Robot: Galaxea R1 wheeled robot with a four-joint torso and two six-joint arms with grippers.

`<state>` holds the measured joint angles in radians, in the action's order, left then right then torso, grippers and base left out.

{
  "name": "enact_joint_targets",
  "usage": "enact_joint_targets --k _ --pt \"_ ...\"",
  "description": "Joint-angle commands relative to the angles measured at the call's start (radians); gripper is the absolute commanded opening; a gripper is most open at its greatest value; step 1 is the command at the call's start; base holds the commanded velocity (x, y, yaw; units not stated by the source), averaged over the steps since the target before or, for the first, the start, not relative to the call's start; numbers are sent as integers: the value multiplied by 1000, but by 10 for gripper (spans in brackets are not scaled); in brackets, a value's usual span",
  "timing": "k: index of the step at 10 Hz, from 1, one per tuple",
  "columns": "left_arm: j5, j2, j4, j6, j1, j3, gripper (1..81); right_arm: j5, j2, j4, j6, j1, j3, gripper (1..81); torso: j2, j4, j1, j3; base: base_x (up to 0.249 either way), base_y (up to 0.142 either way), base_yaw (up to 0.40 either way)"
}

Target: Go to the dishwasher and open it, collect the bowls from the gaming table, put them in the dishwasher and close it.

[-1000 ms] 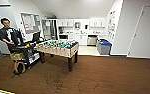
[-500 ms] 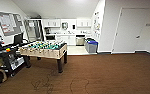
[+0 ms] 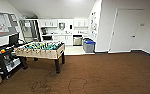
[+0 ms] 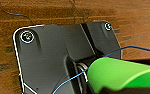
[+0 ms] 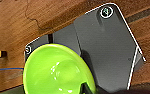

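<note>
Here the green bowl [image 5: 57,71] (glossy inside) hangs above wood floor [image 5: 13,27]

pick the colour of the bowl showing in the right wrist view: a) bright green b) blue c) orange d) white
a, the bowl seen close up in the right wrist view is bright green and glossy inside, above the brown wood-look floor.
</note>
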<state>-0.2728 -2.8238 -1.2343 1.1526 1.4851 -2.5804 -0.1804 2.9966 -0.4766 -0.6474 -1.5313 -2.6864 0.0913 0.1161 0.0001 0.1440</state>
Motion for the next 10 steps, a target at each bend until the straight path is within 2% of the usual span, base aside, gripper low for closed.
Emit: enact_joint_targets --k 1,6,10 --pt "-5 30 -1 3 -59 2 10 35 -6 -14 3 47 2 10 0 0 0 0 0 0 0" --pt "-5 26 -1 1 -59 2 10 36 -5 -14 3 49 2 10 0 0 0 0 0 0 0" --pt "-5 24 -2 1 -59 0 10 36 -3 -14 9 47 2 10 1 0 0 0 130 0 0"
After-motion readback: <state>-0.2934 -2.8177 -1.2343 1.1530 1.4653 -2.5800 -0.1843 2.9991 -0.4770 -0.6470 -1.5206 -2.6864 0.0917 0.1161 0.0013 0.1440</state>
